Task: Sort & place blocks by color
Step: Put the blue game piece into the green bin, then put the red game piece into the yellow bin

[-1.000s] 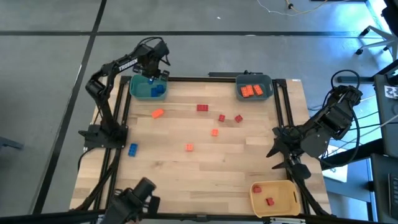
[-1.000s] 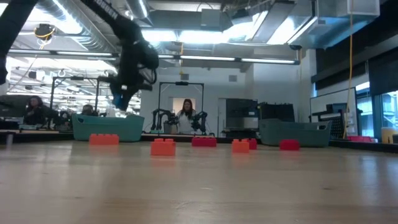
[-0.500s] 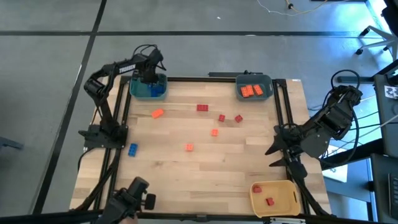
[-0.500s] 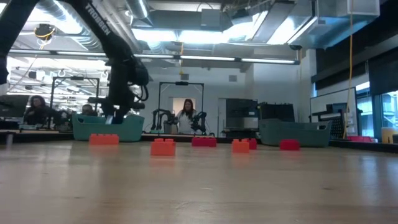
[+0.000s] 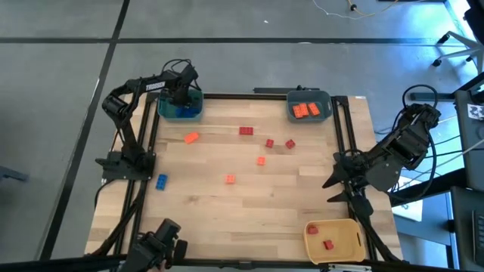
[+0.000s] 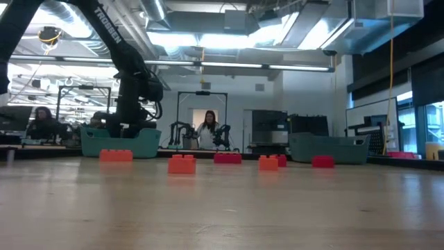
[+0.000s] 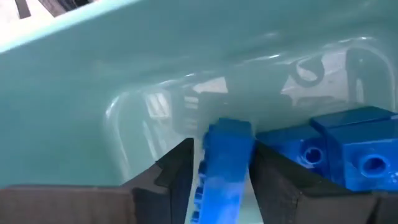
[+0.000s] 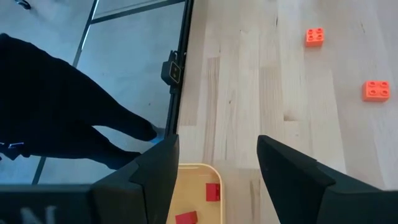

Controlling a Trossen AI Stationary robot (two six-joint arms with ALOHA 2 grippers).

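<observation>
Blue block (image 7: pixel 222 165) between my left pincer (image 7: pixel 221 177) fingers, down inside the teal bin (image 5: pixel 168 106).

Fingers flank its narrow sides — whether gripping or just released, I cannot tell. Looks light, rigid, slick plastic; best taken across the short width. Long axis runs away from my wrist, toward the bin wall. Right pincer (image 8: pixel 214 162) waits wide, empty, near the yellow bin (image 8: pixel 194 171).

Left arm reaches from its base at mid-left of the high view up to the upper left, wrist bent down, left gripper (image 5: pixel 181 96) lowered. Its fingers (image 7: pixel 177 174) stand slightly parted with a gap either side. Right arm folded at the right edge, right gripper (image 5: pixel 330 183) pointing left, fingers (image 8: pixel 155 171) spread wide, empty.
</observation>
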